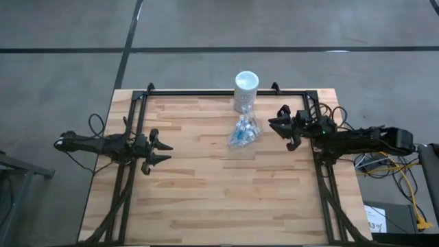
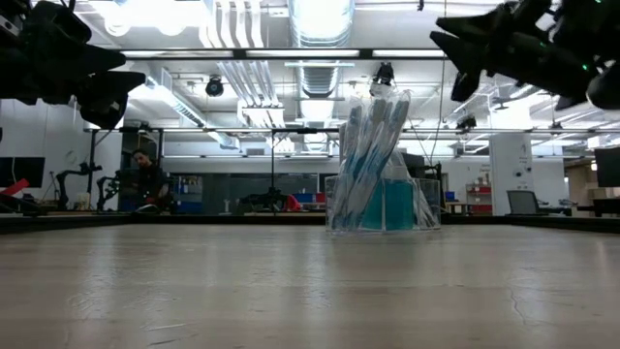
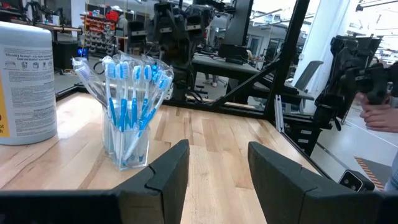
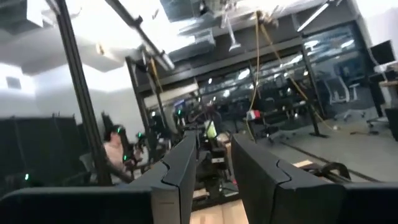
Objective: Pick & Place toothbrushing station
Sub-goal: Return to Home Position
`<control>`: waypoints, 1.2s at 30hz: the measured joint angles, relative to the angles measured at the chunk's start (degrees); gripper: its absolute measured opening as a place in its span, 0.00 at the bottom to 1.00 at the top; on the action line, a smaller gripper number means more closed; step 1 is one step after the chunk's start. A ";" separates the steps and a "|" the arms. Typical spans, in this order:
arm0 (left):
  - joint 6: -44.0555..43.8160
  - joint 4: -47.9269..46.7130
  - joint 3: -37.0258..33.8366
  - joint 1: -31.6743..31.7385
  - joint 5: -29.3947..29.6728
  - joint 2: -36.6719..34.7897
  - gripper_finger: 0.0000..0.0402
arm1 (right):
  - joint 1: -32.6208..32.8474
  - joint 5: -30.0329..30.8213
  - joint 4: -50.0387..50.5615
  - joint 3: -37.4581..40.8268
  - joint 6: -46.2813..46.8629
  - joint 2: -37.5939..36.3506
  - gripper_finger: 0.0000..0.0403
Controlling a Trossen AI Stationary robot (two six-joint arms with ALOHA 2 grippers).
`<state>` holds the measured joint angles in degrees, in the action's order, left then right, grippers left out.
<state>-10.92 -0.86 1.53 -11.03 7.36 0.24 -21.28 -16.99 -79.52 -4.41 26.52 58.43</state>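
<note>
The toothbrushing station is a small clear plastic cup standing upright on its base near the table's far middle. It is packed with blue-and-white toothbrushes that fan out above its rim, with teal shapes low inside it. My left gripper hovers level at the table's left, well short of the cup, open with nothing between its fingers. My right gripper hangs raised just right of the cup, tipped upward toward the room, with a narrow bare gap between its fingers.
A tall white labelled cylinder stands just behind the cup at the table's far edge. A black frame runs along the far and side edges. Bare wood fills the near half. A person's hand shows beyond the table.
</note>
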 joint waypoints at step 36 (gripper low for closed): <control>0.00 0.00 0.02 0.02 0.00 0.00 0.42 | 2.69 -0.90 62.54 -13.48 -7.45 -34.17 0.27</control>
<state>-10.92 -0.86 1.54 -11.00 7.36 0.24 -18.59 -17.89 -16.99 -17.89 19.07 24.25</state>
